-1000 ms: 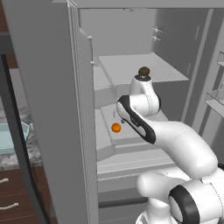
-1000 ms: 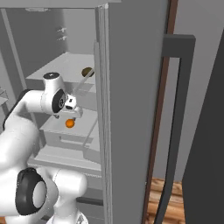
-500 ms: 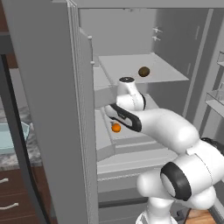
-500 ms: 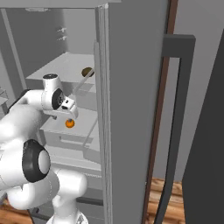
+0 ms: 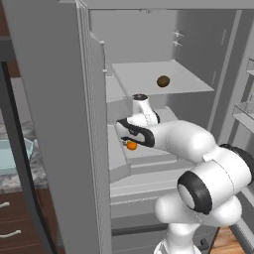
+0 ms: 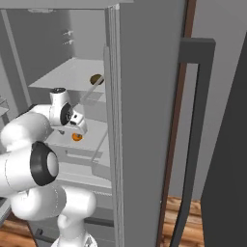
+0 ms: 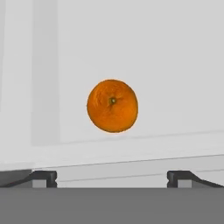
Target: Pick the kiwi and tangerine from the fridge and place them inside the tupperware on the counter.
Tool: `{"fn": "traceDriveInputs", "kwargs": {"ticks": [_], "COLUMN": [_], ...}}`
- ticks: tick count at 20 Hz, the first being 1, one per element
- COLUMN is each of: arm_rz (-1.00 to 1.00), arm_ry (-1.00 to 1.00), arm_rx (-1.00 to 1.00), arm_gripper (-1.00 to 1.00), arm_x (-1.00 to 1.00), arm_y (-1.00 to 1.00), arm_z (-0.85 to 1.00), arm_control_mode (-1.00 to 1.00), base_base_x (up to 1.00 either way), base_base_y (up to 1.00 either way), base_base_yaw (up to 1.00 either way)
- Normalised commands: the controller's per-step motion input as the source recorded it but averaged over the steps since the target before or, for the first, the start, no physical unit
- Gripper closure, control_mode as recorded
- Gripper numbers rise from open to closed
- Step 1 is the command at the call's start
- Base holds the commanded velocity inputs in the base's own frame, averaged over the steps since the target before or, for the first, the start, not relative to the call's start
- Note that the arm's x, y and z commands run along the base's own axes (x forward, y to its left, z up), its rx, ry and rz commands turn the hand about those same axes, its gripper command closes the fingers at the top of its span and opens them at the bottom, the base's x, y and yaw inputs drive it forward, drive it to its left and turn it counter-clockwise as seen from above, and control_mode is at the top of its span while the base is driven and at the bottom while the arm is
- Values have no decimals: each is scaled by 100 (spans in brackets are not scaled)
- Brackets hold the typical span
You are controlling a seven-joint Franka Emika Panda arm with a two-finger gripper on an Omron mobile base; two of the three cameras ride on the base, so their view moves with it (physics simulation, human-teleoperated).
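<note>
Fridge (image 5: pixel 198 59) shelf: tool (image 7: pixel 112 177) wide, empty

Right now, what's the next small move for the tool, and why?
Probably ease straight forward onto the tangerine. The tool is open and empty, the fruit sits centred between its tips on the fridge shelf, not yet within the jaws.

The white arm is covering part of the tangerine (image 5: pixel 131 145) in the left base view, the tupperware (image 5: pixel 11 154) is getting cut off by the fridge (image 5: pixel 59 109) door, and the fingertips (image 7: pixel 43 176) are barely poking in.
</note>
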Motion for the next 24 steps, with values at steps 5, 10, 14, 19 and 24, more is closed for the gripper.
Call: {"fn": "traceDriveInputs", "kwargs": {"ticks": [5, 10, 14, 19, 24], "arm_rz": [-2, -6, -4, -1, 0], "arm_ry": [3, 5, 1, 0, 0], "arm_rx": [0, 0, 0, 0, 0], "arm_gripper": [-100, -100, -100, -100, -100], "arm_x": [29, 41, 30, 17, 0], "arm_y": [2, 6, 5, 3, 0], "arm_z": [-23, -12, -18, -23, -23], "arm_control_mode": [-100, -100, -100, -100, -100], "base_base_x": [0, 0, 0, 0, 0], "base_base_y": [0, 0, 0, 0, 0], "base_base_yaw": [0, 0, 0, 0, 0]}}
